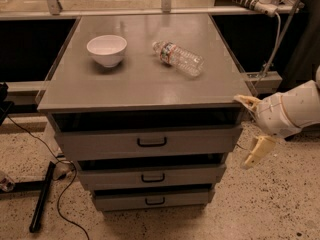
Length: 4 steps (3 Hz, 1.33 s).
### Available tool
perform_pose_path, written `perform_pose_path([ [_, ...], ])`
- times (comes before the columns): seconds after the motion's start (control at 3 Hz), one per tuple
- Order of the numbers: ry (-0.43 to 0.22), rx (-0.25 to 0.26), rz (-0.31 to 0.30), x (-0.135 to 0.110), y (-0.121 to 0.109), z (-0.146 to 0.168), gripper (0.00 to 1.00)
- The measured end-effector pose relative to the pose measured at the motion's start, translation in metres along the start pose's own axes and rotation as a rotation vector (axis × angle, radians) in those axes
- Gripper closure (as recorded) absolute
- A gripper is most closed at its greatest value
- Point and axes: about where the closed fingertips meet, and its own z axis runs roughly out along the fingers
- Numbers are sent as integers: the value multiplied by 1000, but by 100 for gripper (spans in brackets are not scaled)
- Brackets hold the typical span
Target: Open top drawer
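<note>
Inspection at this moment.

**Task item.** The top drawer [195, 141] sits directly under the table [140, 86] surface, the widest of three grey fronts. Its black loop handle [151, 142] is at the centre of the front panel. A dark gap shows above the panel, but the front stands roughly in line with the table edge. I judge it shut or nearly shut, with the opening not yet begun.

**End effector.** The end effector [252, 127] hangs beside the right corner of the table, level with the top drawer front but off its right end. It is well apart from the handle and touches nothing. Its two fingers are spread wide, with one fingertip [246, 101] near the table's corner and the other [258, 151] lower down. Nothing lies between them. The spread suits an approach to a loop handle, which must pass between the fingers before they close.

**Other items.** A white bowl [107, 49] stands upright on the table at rear left. A clear plastic water bottle [178, 59] lies on its side at rear right. The middle drawer [200, 174] and the bottom drawer [190, 199] appear shut.

**Assessment.** The next move calls for travel leftward along the front to the handle. The bottle could roll if the unit is jolted.
</note>
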Motion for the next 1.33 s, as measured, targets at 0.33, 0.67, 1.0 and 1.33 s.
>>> perform_pose_path([
  [0.33,7,8,-33,-15,1,-13,0],
  [0.67,4,38,-87,-44,9,-48,0],
  [1.0,-2,71,-120,-56,31,-74,0],
  [1.33,0,76,-122,-56,32,-76,0],
])
